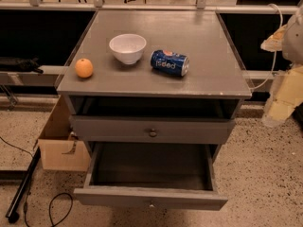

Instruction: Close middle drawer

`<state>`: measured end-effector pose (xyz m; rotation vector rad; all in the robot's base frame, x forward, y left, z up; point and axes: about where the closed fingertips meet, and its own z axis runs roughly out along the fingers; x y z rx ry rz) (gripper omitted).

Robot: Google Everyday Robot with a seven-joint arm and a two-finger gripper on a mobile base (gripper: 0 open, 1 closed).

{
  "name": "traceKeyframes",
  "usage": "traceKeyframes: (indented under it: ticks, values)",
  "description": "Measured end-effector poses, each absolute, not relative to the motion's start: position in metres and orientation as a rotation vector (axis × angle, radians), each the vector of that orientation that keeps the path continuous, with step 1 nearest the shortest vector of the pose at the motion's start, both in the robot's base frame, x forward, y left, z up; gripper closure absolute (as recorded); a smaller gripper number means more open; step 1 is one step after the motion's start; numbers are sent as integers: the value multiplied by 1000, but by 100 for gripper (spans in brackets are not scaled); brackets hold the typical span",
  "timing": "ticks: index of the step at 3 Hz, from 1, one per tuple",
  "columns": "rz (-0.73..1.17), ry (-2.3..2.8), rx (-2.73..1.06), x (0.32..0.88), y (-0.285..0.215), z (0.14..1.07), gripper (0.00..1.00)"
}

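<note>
You see a grey middle drawer (113,196), orange fruit (84,68), white bowl (127,48), blue can (169,62) with white lettering, speckled beige floor (265,174), cream gripper (283,98) at far right.

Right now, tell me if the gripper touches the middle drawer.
Apart. Camera view: the gripper hangs at the right edge, with floor between it and the middle drawer.

Orange (84,68), bowl (127,48), soda can (169,63)

The gripper (283,96) — a pale blur — is cut by the right edge; the middle drawer (118,197) hides what's beneath.
</note>
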<state>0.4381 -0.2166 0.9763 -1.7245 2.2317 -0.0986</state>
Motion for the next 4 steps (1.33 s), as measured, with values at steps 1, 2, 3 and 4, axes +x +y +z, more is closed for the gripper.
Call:
traceKeyframes:
  ticks: [1, 2, 3, 4]
  values:
    - [-98, 2225, -1715, 439, -217, 976, 0]
    - [-94, 2207, -1686, 439, -217, 976, 0]
    - [25, 2230, -1547, 427, -217, 946, 0]
    - [216, 2219, -1373, 411, -196, 897, 0]
